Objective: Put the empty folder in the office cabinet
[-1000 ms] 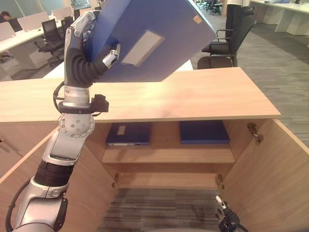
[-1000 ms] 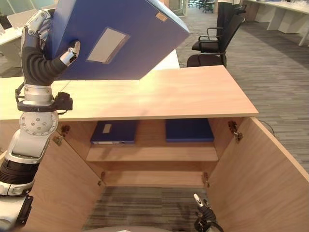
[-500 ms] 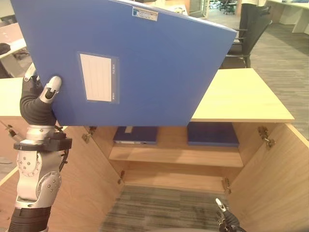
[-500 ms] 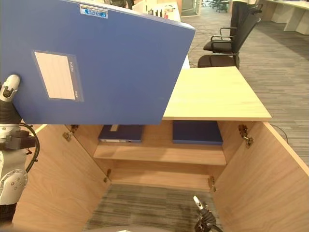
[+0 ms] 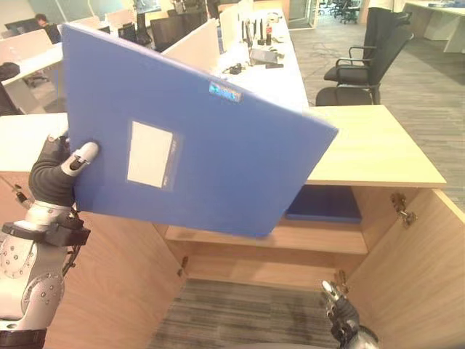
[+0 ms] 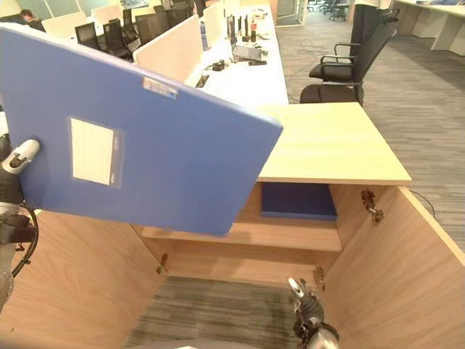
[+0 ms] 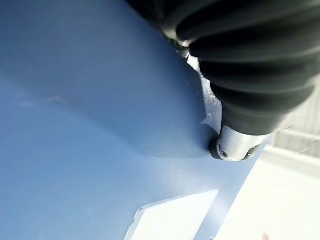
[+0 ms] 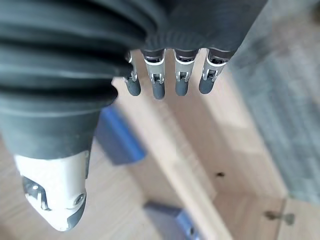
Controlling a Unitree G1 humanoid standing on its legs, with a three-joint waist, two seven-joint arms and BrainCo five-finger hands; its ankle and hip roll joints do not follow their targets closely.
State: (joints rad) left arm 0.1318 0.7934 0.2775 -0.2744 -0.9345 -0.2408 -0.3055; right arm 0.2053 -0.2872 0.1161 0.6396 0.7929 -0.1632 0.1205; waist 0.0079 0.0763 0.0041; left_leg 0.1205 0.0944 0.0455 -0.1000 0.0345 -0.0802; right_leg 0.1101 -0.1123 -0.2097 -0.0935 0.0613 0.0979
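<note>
**deskbot_fan:** Blue folder (image 5: 196, 145) is up in the air, taking most of the left and centre of the head views. Left hand (image 5: 62, 163) has it by the left edge at mid-left of the frame, thumb curled over the front face and the rest of the hand behind it, so that's a proper pinch grip. It's tilted, far corner dipping down to the right, hanging in front of the open cabinet (image 5: 378, 149) and not yet inside.

**shelf_guy:** Where's the other hand?

**deskbot_fan:** Right hand (image 6: 309, 313) is low at the bottom right of centre, well above the floor, holding nothing. In its wrist view the fingers (image 8: 182, 82) hang straight and relaxed, so it's open, and the hand is moving.

**shelf_guy:** What's in the cabinet already?

**deskbot_fan:** At least 1 dark blue folder (image 6: 298, 200) lying flat on the shelf (image 6: 290, 236) under the wooden top, right of centre. Both doors look swung open; I can see the right door (image 5: 421, 269).

**shelf_guy:** So what goes wrong from here?

**deskbot_fan:** My guess: it's a big flat panel held by 1 edge only, so it could pivot or slip out of the pinch as the arm swings down. Also the opening under the top looks shallow, and a folder still tilted like this could catch its low corner on the top's front edge or on the shelf. It'd probably need levelling first.
</note>
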